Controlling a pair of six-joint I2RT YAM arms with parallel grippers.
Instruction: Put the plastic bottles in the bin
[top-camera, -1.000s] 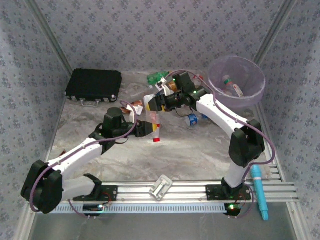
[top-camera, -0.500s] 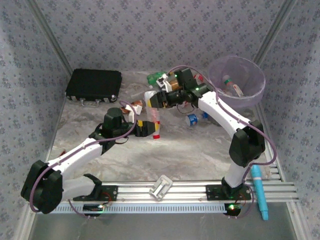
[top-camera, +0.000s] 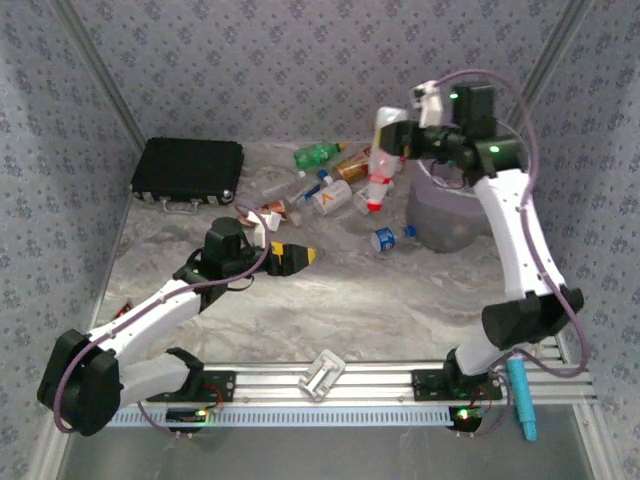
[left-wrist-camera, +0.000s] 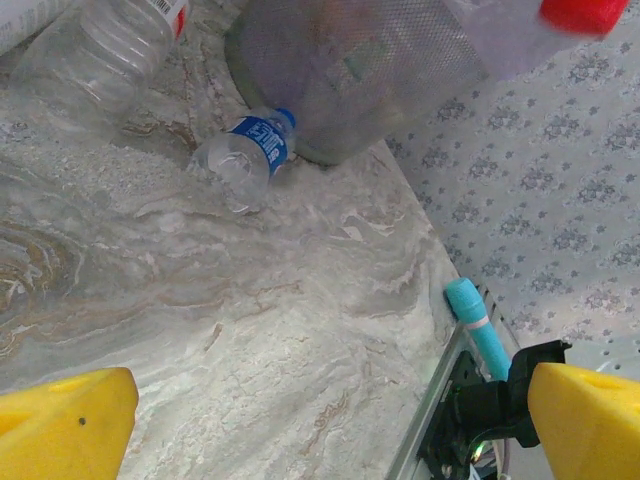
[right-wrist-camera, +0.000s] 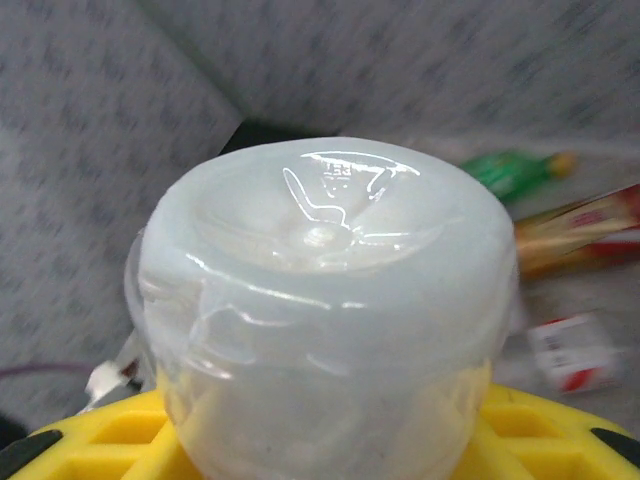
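the left arm (top-camera: 160, 305) reaches from the lower left of the top view toward the centre, held low. the left tool (top-camera: 298, 257) has its yellow fingers (left-wrist-camera: 62, 422) spread wide apart, nothing between them. the right arm (top-camera: 515, 225) rises steeply from the lower right. the right tool (top-camera: 397, 141), high at upper right, is clamped around a plastic bottle (top-camera: 379, 172).

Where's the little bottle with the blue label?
In the top view, the blue-label bottle lies on the table, right of centre, right beside the base of the bin.
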